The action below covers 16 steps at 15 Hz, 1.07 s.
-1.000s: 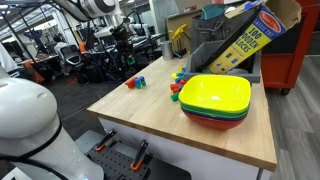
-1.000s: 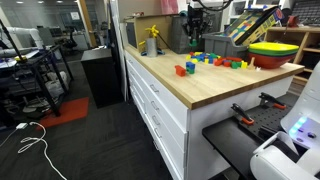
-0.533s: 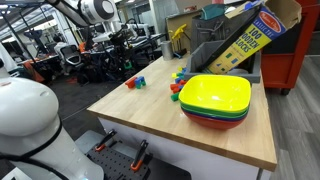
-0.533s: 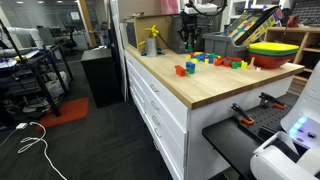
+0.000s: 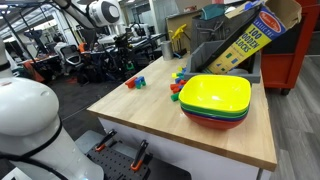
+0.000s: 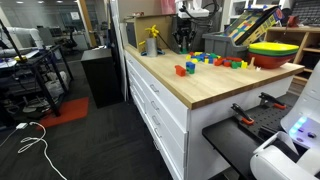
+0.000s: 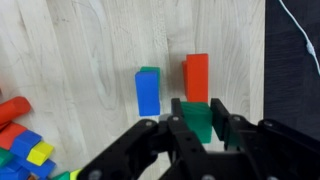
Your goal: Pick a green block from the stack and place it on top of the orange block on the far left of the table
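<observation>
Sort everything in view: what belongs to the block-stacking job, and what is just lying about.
Job: green block, between the fingers; orange block; stack; table.
Lying about: blue block; bowls.

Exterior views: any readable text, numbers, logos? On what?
"100": large print on the yellow toy box.
"BLOCKS": same box, lowest line of that print.
The line between those two: "WOODEN".
Red oval logo at the box's top: too blurred to read.
Nothing else legible.

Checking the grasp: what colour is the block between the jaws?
The block is green; wrist view shows it best.
</observation>
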Each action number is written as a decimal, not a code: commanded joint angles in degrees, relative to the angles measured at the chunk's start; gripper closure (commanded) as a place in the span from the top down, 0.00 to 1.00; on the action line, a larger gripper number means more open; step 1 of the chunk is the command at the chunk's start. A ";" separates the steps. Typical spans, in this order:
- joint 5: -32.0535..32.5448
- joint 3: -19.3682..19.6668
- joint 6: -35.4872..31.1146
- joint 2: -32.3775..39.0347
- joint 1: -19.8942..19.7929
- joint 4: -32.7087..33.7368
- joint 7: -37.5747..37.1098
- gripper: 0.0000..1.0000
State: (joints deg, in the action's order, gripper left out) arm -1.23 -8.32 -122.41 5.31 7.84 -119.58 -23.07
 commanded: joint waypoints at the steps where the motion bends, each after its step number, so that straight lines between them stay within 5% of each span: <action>1: -1.12 0.97 -0.68 3.51 0.23 3.02 -1.47 0.08; 16: -0.12 1.66 -6.22 3.61 1.56 -1.89 -1.42 0.08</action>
State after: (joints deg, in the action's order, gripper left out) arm -1.40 -7.13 -126.81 10.63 8.86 -118.53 -24.09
